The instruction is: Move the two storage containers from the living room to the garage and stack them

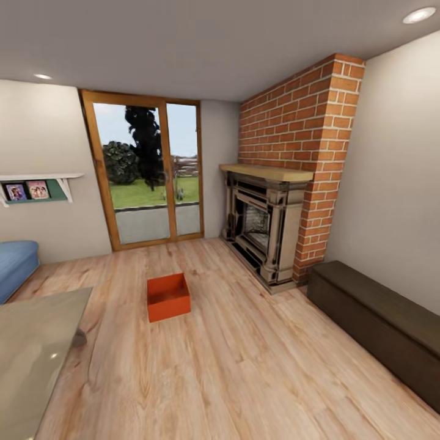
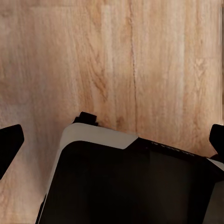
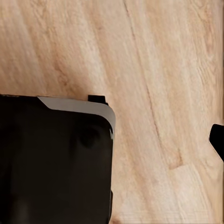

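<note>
One orange-red storage container (image 1: 168, 297) sits lidless and empty on the light wood planks of the living room (image 1: 256, 366), in front of the glass doors. In the left wrist view my left gripper (image 2: 112, 140) is open, with its black fingertips (image 2: 9, 142) far apart over the planks and my dark base below it. In the right wrist view my right gripper (image 3: 112, 140) shows one fingertip (image 3: 218, 140) at the picture's edge, spread wide, with nothing held. The garage and its floor are out of view.
A brick fireplace (image 1: 269, 226) stands at the right, with a long dark brown chest (image 1: 379, 318) along the wall beside it. Wood-framed glass doors (image 1: 146, 177) are straight ahead. A blue sofa (image 1: 15, 266) and a glass table (image 1: 36, 360) are at the left.
</note>
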